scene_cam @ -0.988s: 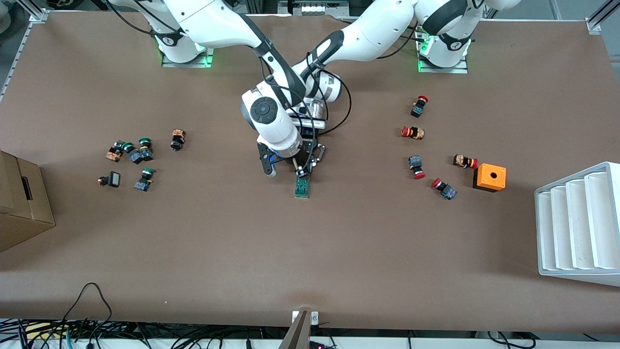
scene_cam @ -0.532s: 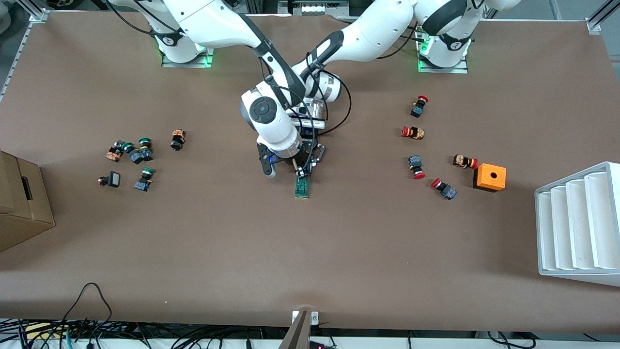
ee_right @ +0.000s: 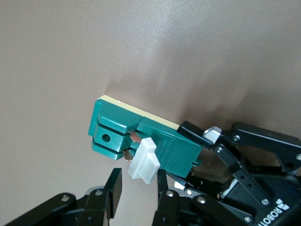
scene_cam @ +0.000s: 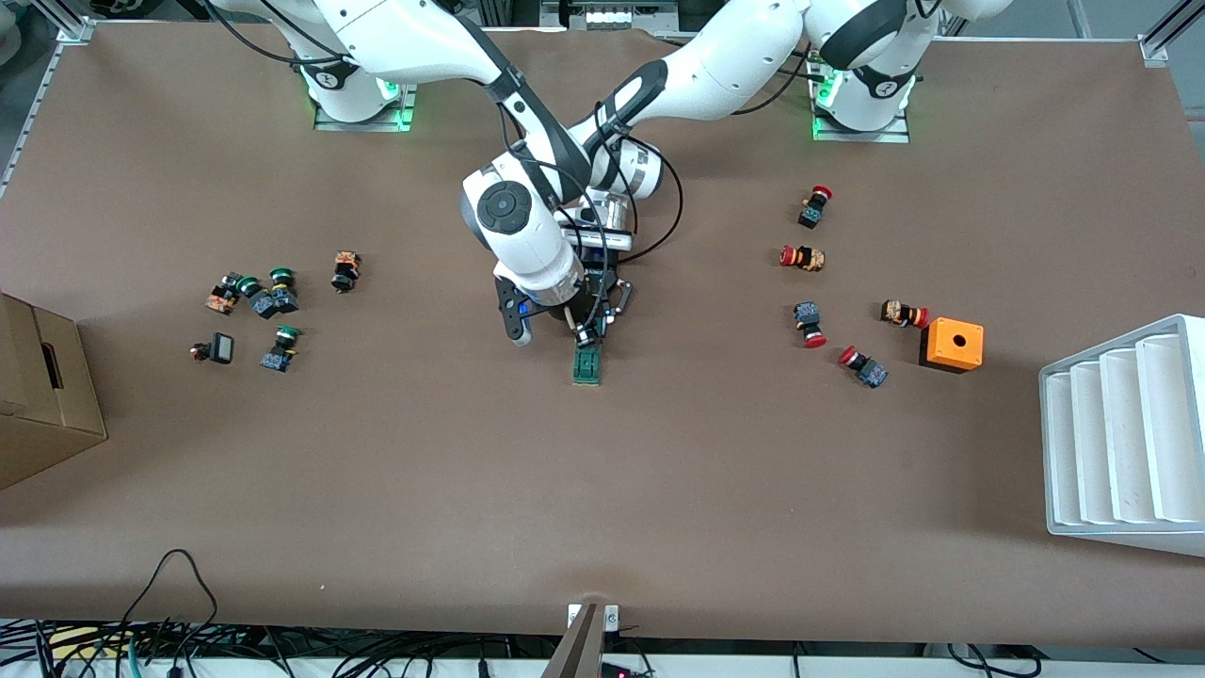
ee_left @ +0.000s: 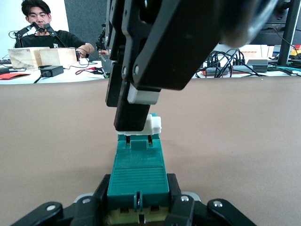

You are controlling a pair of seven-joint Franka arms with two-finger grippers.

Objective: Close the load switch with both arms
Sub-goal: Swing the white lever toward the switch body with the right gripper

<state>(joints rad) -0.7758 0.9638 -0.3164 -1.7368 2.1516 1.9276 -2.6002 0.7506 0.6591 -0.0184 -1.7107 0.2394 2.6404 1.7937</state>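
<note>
The dark-green load switch (scene_cam: 587,365) lies flat mid-table, between the two arms' ends. My left gripper (scene_cam: 595,325) is shut on the end of it that is farther from the front camera. In the left wrist view the load switch (ee_left: 138,169) sits clamped between that gripper's (ee_left: 138,188) two fingers. My right gripper (scene_cam: 584,337) comes down from above onto its white tab (ee_right: 142,160), which stands tilted up off the green body (ee_right: 169,143). The right gripper (ee_right: 137,188) is open and straddles the tab. One finger (ee_right: 162,188) is beside the tab and a gap shows to the other.
Several red-capped push buttons (scene_cam: 808,325) and an orange box (scene_cam: 951,344) lie toward the left arm's end, with a white slotted tray (scene_cam: 1125,438) past them. Green-capped buttons (scene_cam: 273,297) and a cardboard box (scene_cam: 38,391) lie toward the right arm's end.
The right arm's wrist has shifted slightly toward its own end of the table. The switch and the left gripper have stayed in place.
</note>
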